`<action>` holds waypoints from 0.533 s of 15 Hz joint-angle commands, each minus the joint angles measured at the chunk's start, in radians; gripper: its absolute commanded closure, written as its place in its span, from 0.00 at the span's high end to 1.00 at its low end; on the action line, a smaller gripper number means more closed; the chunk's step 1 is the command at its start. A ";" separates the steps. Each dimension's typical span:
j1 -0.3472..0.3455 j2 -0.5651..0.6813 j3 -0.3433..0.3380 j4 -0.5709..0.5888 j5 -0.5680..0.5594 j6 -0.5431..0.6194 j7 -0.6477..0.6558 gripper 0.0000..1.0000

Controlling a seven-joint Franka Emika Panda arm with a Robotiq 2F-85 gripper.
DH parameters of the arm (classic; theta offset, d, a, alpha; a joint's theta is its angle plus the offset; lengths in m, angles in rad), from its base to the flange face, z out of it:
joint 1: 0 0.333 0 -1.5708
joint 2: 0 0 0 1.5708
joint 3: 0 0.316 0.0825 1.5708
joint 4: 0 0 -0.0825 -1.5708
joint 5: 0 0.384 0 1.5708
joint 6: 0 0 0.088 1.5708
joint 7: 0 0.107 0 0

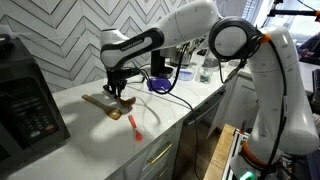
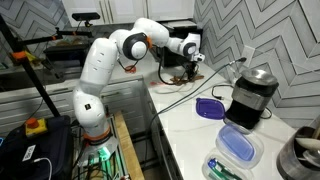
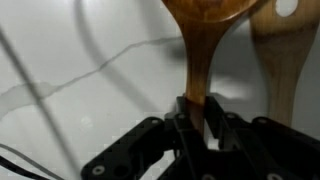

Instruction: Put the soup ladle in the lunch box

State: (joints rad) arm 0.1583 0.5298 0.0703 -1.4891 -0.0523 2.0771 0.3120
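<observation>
The dark brown wooden soup ladle point(image 3: 200, 50) points away from me in the wrist view, bowl at the top edge. My gripper point(image 3: 198, 115) is shut on its handle. In an exterior view the gripper point(image 1: 116, 93) is low over the white counter with the ladle point(image 1: 100, 101) under it. The purple-blue lunch box point(image 1: 158, 85) stands further along the counter, apart from the gripper. It also shows in an exterior view point(image 2: 210, 107), nearer the camera than the gripper point(image 2: 190, 72).
A lighter tan wooden spoon point(image 3: 285, 50) lies right beside the ladle. A small red-orange utensil point(image 1: 135, 124) lies near the counter's front edge. A large black appliance point(image 1: 22, 100) stands at one end. A black and silver appliance point(image 2: 250, 95) and a blue-lidded container point(image 2: 238, 148) stand past the lunch box.
</observation>
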 commanded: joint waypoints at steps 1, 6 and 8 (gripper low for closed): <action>0.009 -0.101 -0.006 -0.072 0.015 0.043 -0.010 0.06; 0.032 -0.311 -0.011 -0.228 -0.075 -0.066 -0.028 0.06; 0.035 -0.410 -0.010 -0.322 -0.118 -0.090 0.024 0.06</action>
State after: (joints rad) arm 0.1799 0.2960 0.0706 -1.6179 -0.1159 2.0072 0.2962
